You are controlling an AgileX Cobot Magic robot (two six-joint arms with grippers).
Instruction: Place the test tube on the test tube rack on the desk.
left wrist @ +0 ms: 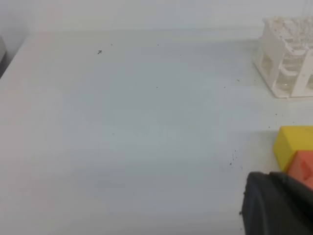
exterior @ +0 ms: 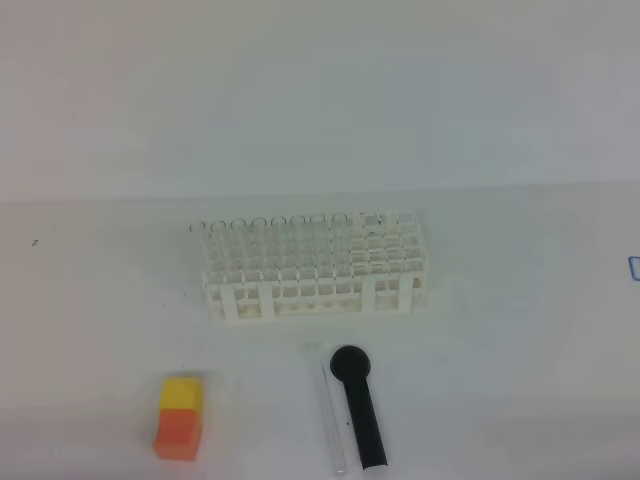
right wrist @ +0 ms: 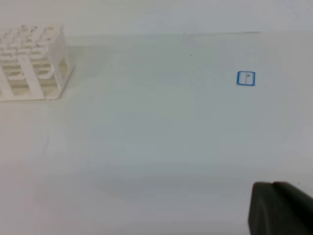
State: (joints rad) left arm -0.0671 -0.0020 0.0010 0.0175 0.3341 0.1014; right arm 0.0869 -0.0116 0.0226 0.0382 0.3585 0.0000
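Observation:
The test tube [exterior: 331, 415] lies flat on the white desk [exterior: 500, 340] near the front edge, clear and hard to make out, just left of a black round-headed stick [exterior: 360, 408]. Behind them stands the white lattice test tube rack [exterior: 315, 268], also seen at the right edge of the left wrist view [left wrist: 288, 58] and at the left edge of the right wrist view [right wrist: 32, 61]. Neither gripper appears in the high view. Only a dark piece of the left gripper [left wrist: 276, 205] and of the right gripper [right wrist: 279, 208] shows in its own wrist view, both shut with nothing held.
A yellow-and-orange block [exterior: 180, 415] sits at the front left, close to the left gripper [left wrist: 296, 152]. A row of clear tubes [exterior: 280, 223] stands along the rack's back. A small blue square mark [right wrist: 246, 78] is on the desk to the right.

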